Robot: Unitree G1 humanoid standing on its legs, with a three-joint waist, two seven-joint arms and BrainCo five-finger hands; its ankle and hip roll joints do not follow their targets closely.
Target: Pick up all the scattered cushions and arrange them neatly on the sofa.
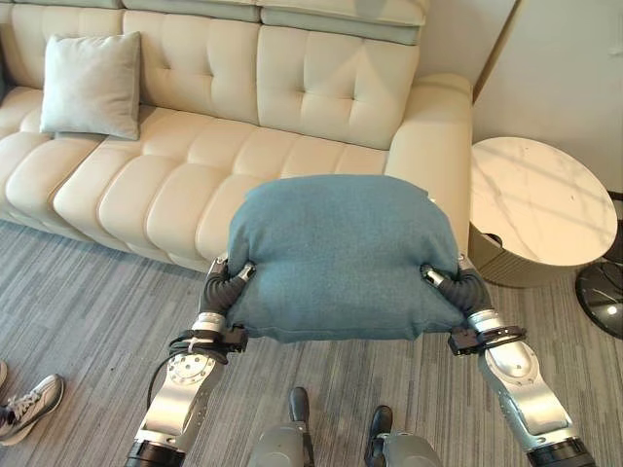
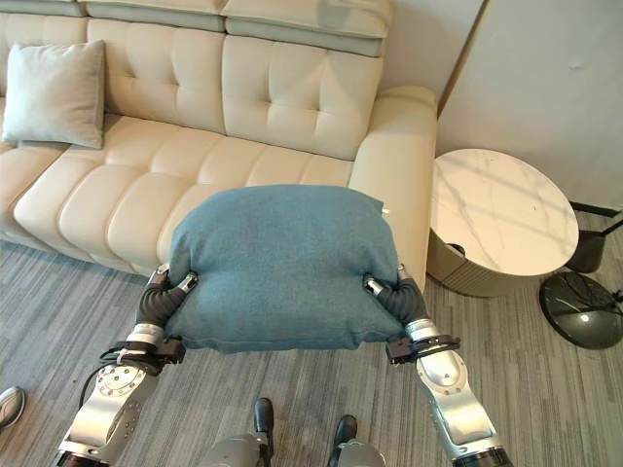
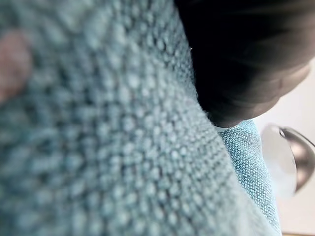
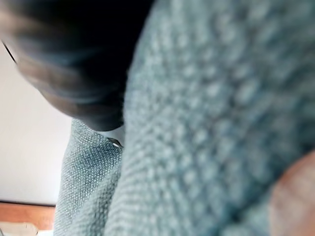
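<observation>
1. nearest the camera, a grey striped carpet covered the floor, and a person's sneaker rested on it at the far left edge.
2. the left hand pressed against the left side of a teal cushion, and the right hand pressed against its right side, so the cushion was held up between the two hands, above the carpet and in front of the sofa.
3. a thumb of each hand lay on the cushion's top face near its lower corners; the rest of the fingers were hidden behind or under the fabric, so i could not tell whether either hand was curled round it or flat against it.
4. in the left wrist view the teal weave lay right against the camera, and the same weave showed in the right wrist view.
5. behind the cushion stood a cream tufted sofa, its right armrest just beyond the cushion's upper right corner.
6. a pale grey cushion leaned upright against the sofa's backrest on the left part of the seat, well apart from the teal one.
7. to the right of the armrest stood a round side table with a pale marble top.
</observation>
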